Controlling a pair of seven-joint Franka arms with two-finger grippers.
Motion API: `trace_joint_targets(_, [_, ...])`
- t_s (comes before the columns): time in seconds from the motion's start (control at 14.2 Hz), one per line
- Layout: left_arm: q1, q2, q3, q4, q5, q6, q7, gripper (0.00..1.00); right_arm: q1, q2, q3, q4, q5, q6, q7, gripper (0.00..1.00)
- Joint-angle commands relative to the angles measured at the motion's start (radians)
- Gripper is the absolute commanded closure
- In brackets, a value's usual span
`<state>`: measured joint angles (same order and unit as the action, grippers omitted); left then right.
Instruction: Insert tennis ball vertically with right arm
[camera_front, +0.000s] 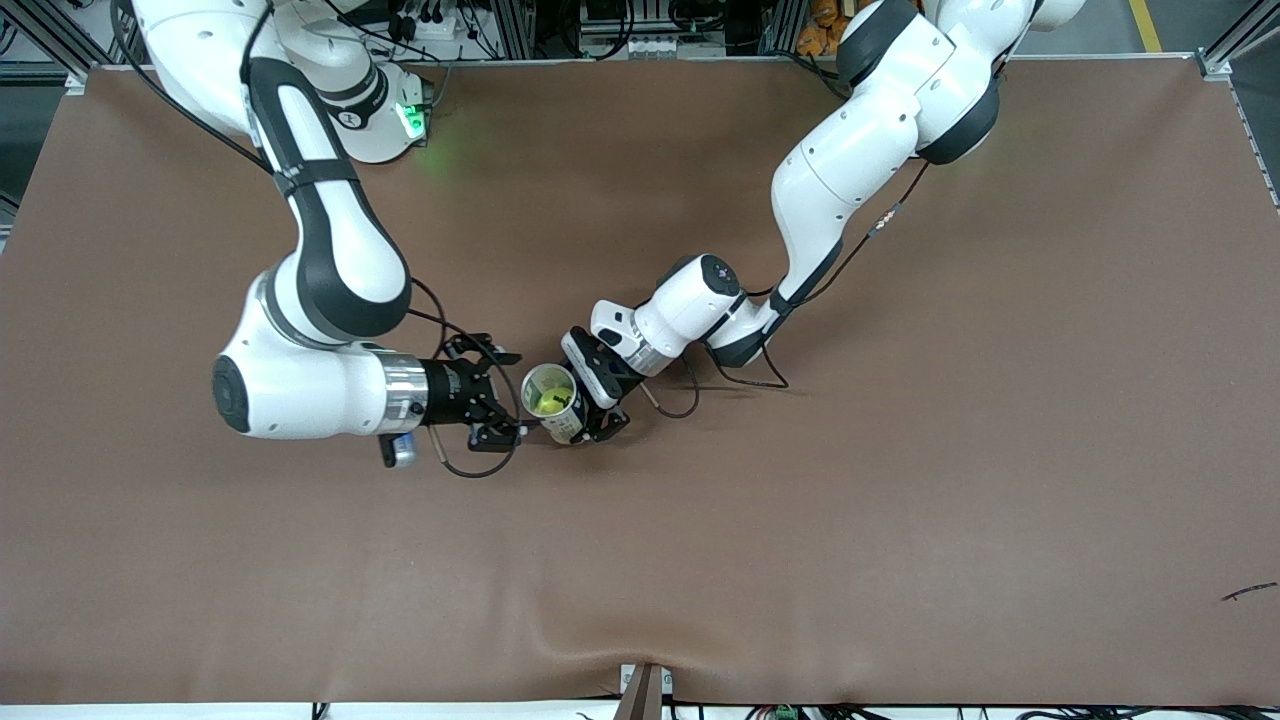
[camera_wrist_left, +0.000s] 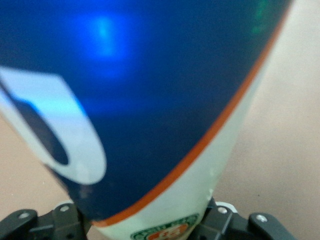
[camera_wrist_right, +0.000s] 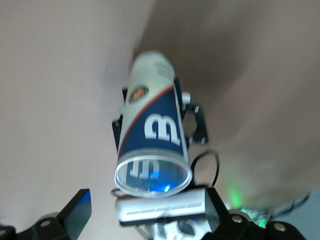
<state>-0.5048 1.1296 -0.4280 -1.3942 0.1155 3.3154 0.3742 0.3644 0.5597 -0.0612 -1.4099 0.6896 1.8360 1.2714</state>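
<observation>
Right gripper (camera_front: 500, 392) sits just beside the open mouth of the ball can (camera_front: 556, 400), toward the right arm's end of the tabletop (camera_front: 900, 520). Its jaws are spread wide and hold nothing.

1 tennis ball (camera_front: 548, 402) is visible down inside the can, yellow-green against the pale inner wall. Judged: insertion is done or nearly so, and the step in hand is clearing away.

The can stands upright, with the left gripper (camera_front: 598, 398) clamped on its side near the base; the left wrist view is filled by the can's blue wall (camera_wrist_left: 150, 100).

To do it well: lift the right gripper straight up off the rim before any sideways travel, so neither finger clips the lip. Left gripper should keep its clamp firm until the right is clear. Risk, judged: a brush on the rim tilts the can.
</observation>
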Motion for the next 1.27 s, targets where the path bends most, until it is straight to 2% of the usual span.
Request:
trace_joint_targets(0.0, [-0.006, 0.003, 0.002, 0.009, -0.005, 0.021, 0.012, 0.19, -0.004, -0.050, 0.008, -0.012, -0.160, -0.049, -0.098, 0.00])
trace_joint_targets(0.49, [-0.008, 0.006, 0.002, 0.009, -0.007, 0.021, 0.011, 0.19, -0.094, -0.089, 0.004, -0.017, -0.352, -0.129, -0.490, 0.00])
trace_joint_targets(0.78, [-0.009, 0.006, 0.002, 0.009, -0.007, 0.021, 0.011, 0.19, -0.154, -0.089, 0.004, -0.032, -0.404, -0.130, -0.709, 0.00])
trace_joint_targets(0.92, [-0.009, 0.007, 0.002, 0.009, -0.007, 0.021, 0.011, 0.19, -0.179, -0.104, -0.003, -0.075, -0.423, -0.130, -0.831, 0.00])
trace_joint_targets(0.99, [-0.009, 0.009, 0.002, 0.009, -0.007, 0.021, 0.011, 0.19, -0.183, -0.119, -0.028, -0.107, -0.426, -0.129, -0.901, 0.00])
trace_joint_targets(1.2, [-0.009, 0.009, 0.002, 0.007, -0.007, 0.021, 0.012, 0.19, -0.249, -0.222, -0.040, -0.225, -0.443, -0.120, -1.084, 0.00])
